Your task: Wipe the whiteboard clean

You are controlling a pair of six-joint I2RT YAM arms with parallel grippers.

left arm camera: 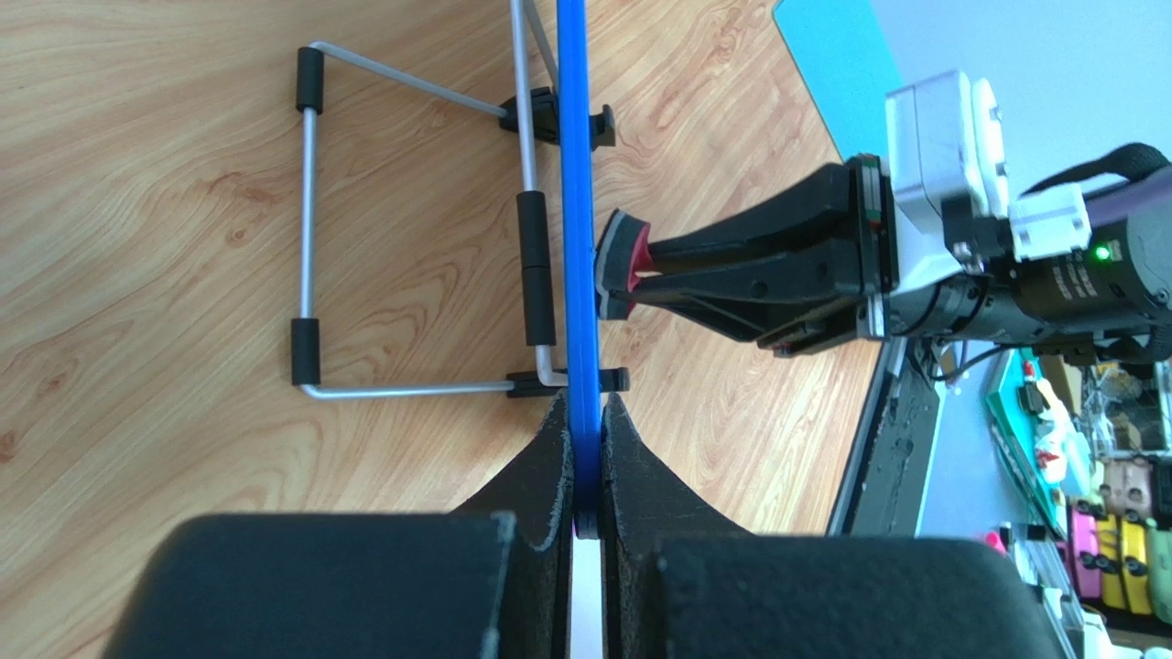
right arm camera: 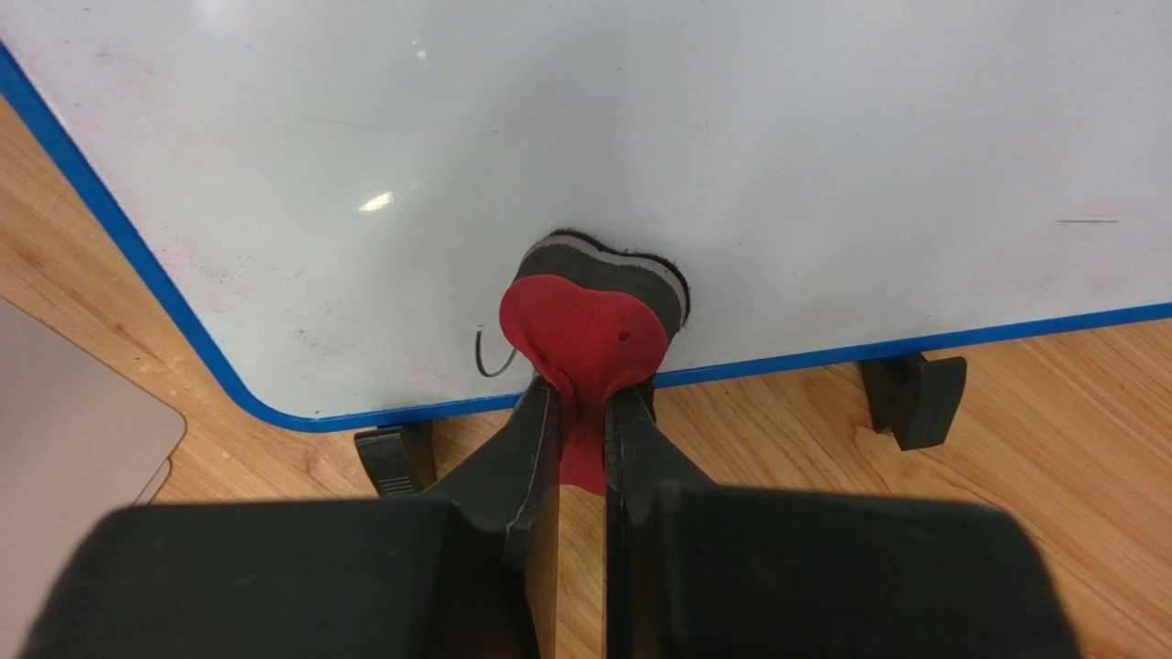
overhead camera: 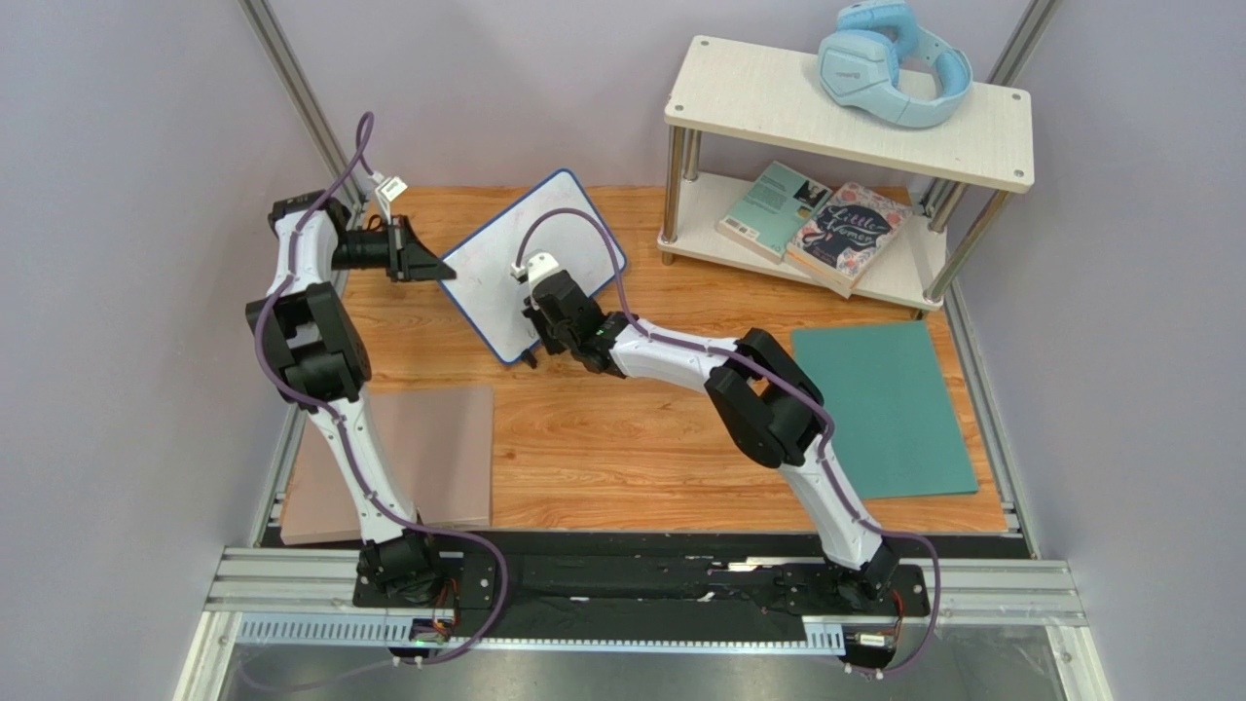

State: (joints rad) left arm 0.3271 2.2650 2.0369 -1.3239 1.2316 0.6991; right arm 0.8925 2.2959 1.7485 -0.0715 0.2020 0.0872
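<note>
The whiteboard (overhead camera: 534,241), white with a thin blue frame, stands tilted on its wire stand (left arm camera: 310,234) at the back middle of the wooden table. My left gripper (overhead camera: 427,263) is shut on the board's blue edge (left arm camera: 578,261), one finger on each face. My right gripper (right arm camera: 585,398) is shut on a red, heart-shaped eraser (right arm camera: 592,319), whose pad is pressed against the white face just above the bottom frame. From the left wrist, the eraser (left arm camera: 619,264) touches the board's front side. A small black stroke (right arm camera: 493,360) sits just left of the eraser, and a faint line (right arm camera: 1087,220) is at the far right.
A pinkish-brown mat (overhead camera: 432,453) lies near left and a teal mat (overhead camera: 885,409) near right. A two-tier shelf (overhead camera: 856,110) at the back right carries blue headphones (overhead camera: 892,59) and books (overhead camera: 819,219). The board's black feet (right arm camera: 915,398) rest on the wood.
</note>
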